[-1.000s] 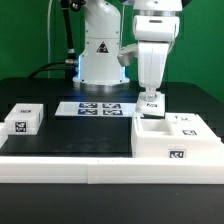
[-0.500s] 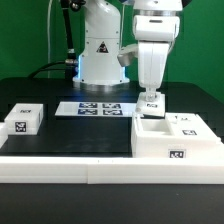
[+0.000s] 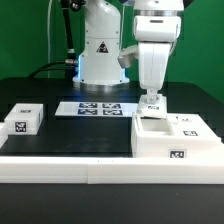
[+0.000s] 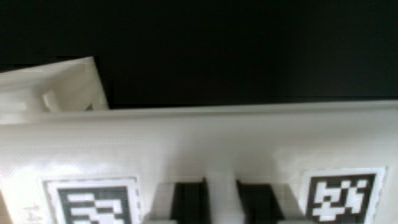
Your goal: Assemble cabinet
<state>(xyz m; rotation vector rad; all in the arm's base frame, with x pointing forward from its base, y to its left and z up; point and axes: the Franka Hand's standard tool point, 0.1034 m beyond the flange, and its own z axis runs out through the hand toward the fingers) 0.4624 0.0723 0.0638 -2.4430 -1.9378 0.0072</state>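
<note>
The cabinet (image 3: 172,140) is a large white box with an open compartment on top and square tags, at the exterior view's right. My gripper (image 3: 152,96) hangs just over its rear left corner, shut on a small white tagged piece (image 3: 152,101) that sits at the cabinet's top edge. In the wrist view a broad white tagged surface (image 4: 196,140) fills the lower half. A thin white strip (image 4: 226,200) stands between two dark fingers (image 4: 187,200). I cannot tell whether the piece touches the cabinet.
A small white tagged block (image 3: 22,119) lies at the exterior view's left. The marker board (image 3: 98,108) lies flat in the middle, in front of the arm's base (image 3: 100,55). A long low white rail (image 3: 90,166) edges the black table's front.
The tag on the piece under my gripper shows about as much as before. The arm has barely moved.
</note>
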